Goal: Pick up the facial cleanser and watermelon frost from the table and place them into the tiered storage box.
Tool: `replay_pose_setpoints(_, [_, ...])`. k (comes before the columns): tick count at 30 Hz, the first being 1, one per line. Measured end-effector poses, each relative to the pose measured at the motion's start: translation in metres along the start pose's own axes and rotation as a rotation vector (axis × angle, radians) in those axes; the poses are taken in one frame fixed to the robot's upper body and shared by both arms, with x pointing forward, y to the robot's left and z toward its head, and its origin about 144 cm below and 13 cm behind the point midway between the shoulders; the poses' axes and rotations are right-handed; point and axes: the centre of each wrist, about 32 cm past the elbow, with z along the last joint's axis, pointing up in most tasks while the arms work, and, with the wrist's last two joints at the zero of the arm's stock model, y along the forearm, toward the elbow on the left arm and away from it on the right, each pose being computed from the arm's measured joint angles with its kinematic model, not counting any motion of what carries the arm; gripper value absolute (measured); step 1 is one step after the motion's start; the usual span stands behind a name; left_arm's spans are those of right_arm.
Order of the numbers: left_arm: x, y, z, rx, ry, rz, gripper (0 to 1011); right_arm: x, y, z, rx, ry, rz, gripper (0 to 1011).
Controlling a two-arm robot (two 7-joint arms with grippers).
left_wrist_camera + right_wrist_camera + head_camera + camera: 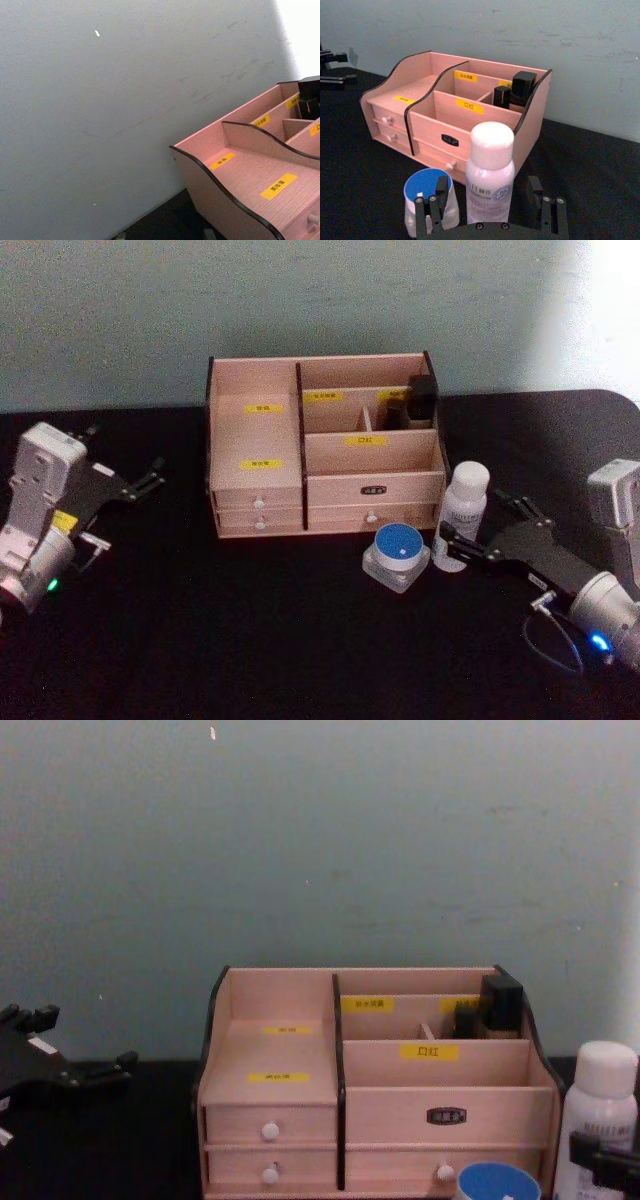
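The right gripper (487,187), spread wide around the tall slim white plastic facial cleanser bottle (490,167), probably light, stiff, slick and tippy, suited a mid-body pinch, while the left gripper (150,478) sat parked, fingers apart.

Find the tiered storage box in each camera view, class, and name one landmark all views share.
Head view: tiered storage box centre, at the table's back.
Left wrist view: box close up, from its left end.
Right wrist view: box behind the facial cleanser.
Chest view: box bottom centre.
Shared landmark: black container in its rear right compartment.
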Motion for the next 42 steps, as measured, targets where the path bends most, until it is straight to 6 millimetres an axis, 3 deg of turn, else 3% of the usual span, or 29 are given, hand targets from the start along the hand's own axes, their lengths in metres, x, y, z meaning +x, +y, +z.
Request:
replay_pose_setpoints(13, [0.0,0.0,0.0,0.0,0.0,0.0,1001,0.005,0.02,0.0,0.013,0.0,0.01,1002])
replay_pose_setpoints(30, [0.0,0.0,0.0,0.0,0.0,0.0,1001,0.005,0.023,0.0,0.007,-0.005,0.012,1000])
replay_pose_setpoints(38, [0.0,0.0,0.0,0.0,0.0,0.0,1001,0.005,0.022,0.0,0.008,-0.004,0.011,863])
replay_pose_setpoints(42, [0.0,0.0,0.0,0.0,0.0,0.0,1001,0.005,0.022,0.0,0.008,-0.004,0.011,737])
